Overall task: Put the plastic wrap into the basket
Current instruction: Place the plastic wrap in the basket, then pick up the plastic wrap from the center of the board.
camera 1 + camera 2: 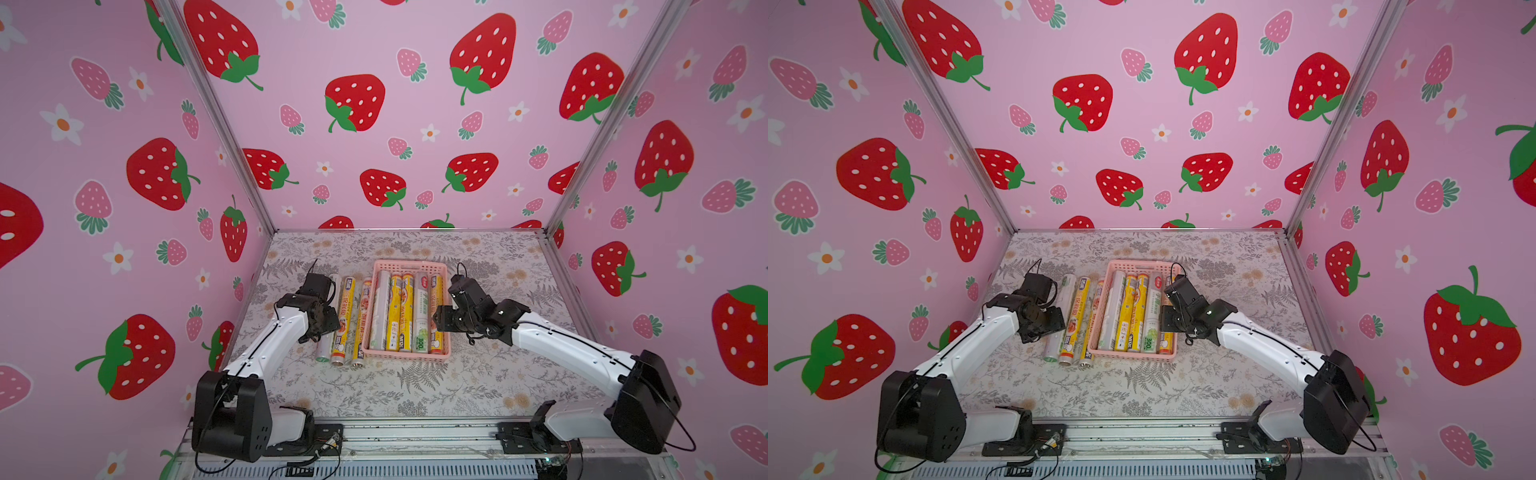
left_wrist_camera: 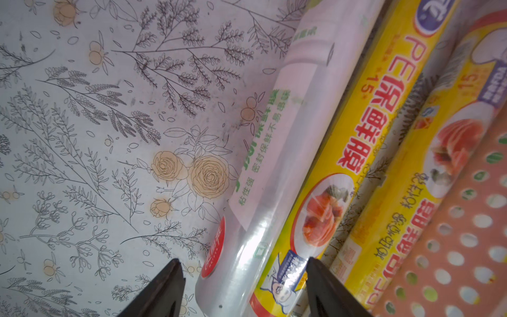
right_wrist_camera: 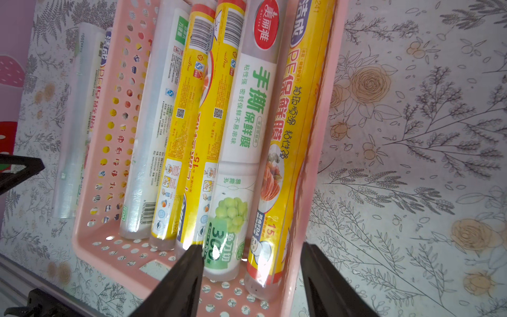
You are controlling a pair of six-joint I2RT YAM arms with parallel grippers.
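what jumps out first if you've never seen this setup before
The strawberry-print walls dominate, looming around the floral tabletop. At the table's middle sits the pale-pink basket packed with five plastic wrap rolls, yellow and white. Three more rolls lie side by side on the table just beside it, on the robot's left.

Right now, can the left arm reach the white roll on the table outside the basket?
Probably yes: the left gripper hangs open over the white roll and nothing covers it, though the yellow roll lies close beside it.
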